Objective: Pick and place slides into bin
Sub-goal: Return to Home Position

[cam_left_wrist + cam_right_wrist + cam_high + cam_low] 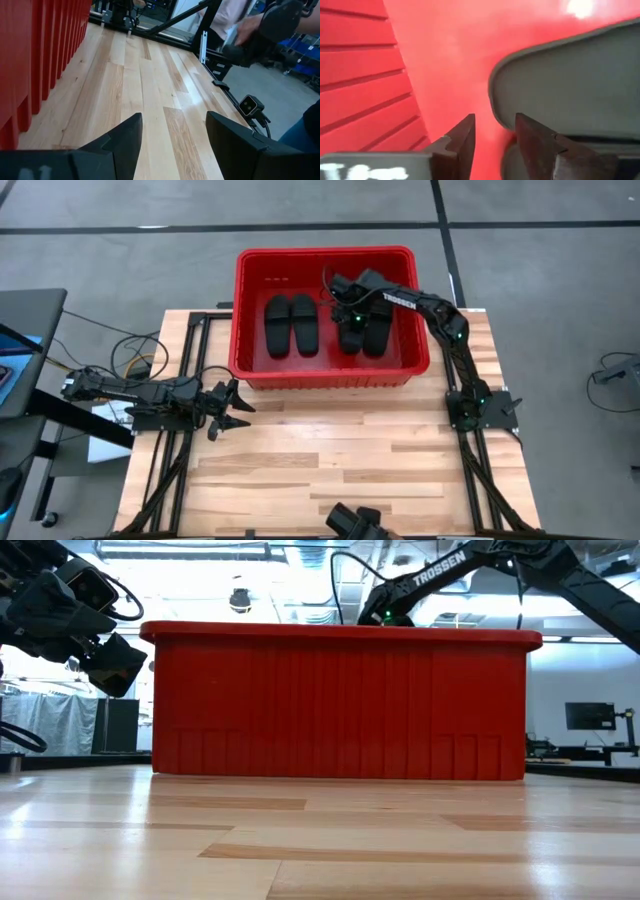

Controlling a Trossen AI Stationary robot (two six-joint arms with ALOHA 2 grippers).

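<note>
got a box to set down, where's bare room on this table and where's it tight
Widest free patch: the table in front of the bin, between the left gripper and the right arm's base. Inside the bin, only red floor strips beside the slides are free. Crowded: the bin's right half, where the right gripper hangs over two slides.

A pale wooden tabletop (330,470) stands on a gray floor (120,270) crossed by dark lines. Cables (135,358) trail off its left edge. A person (222,17) stands beyond it.
</note>
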